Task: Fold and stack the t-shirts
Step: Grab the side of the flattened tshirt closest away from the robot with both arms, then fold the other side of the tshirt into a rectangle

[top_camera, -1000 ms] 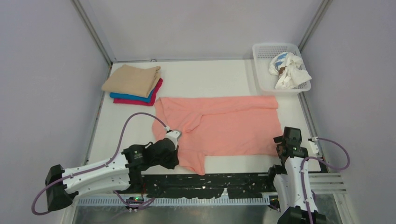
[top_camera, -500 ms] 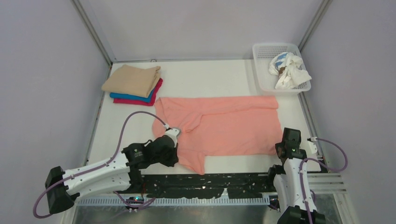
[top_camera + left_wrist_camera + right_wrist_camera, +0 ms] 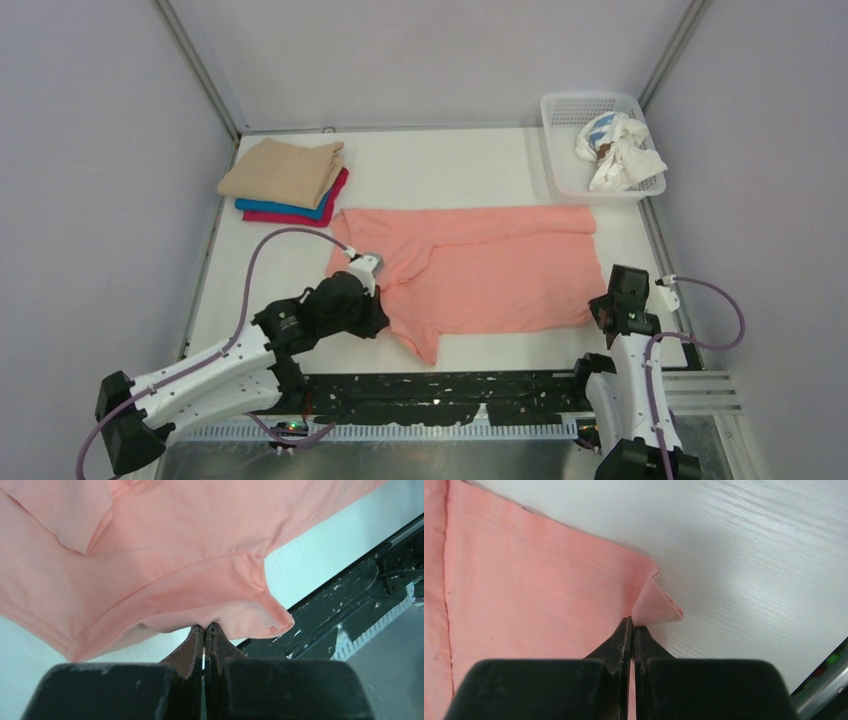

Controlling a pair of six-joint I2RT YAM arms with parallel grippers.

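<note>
Salmon-pink t-shirt (image 3: 480,270) lies spread widthways across the middle of the white table (image 3: 450,165), its far edge straight and its upper layer folded over, with diagonal creases near the left end. A pointed flap of the cloth at the near-left reaches towards the black strip (image 3: 470,385) along the table's near edge.

Left gripper (image 3: 205,627): jaws pressed together on the shirt's near-left edge, a bunched hem of cloth pinched at the tips. In the left wrist view the cloth rises from the table at that point and sags on either side of the grip.

Right gripper (image 3: 632,622): jaws likewise closed, with only a thin slit between them, nipping the shirt's near-right corner. A small triangular fold of cloth stands up just beside the tips; the rest of that corner lies flat on the table.

Folded stack at the far-left of the table, well apart from the grippers: tan t-shirt (image 3: 285,170) on top, bright blue t-shirt (image 3: 300,210) beneath it, magenta t-shirt (image 3: 338,192) at the bottom. The stack's near-right corner sits just beside the pink shirt's far-left corner.

White plastic basket (image 3: 596,101) at the far-right corner, holding a crumpled white cloth (image 3: 620,150).
</note>
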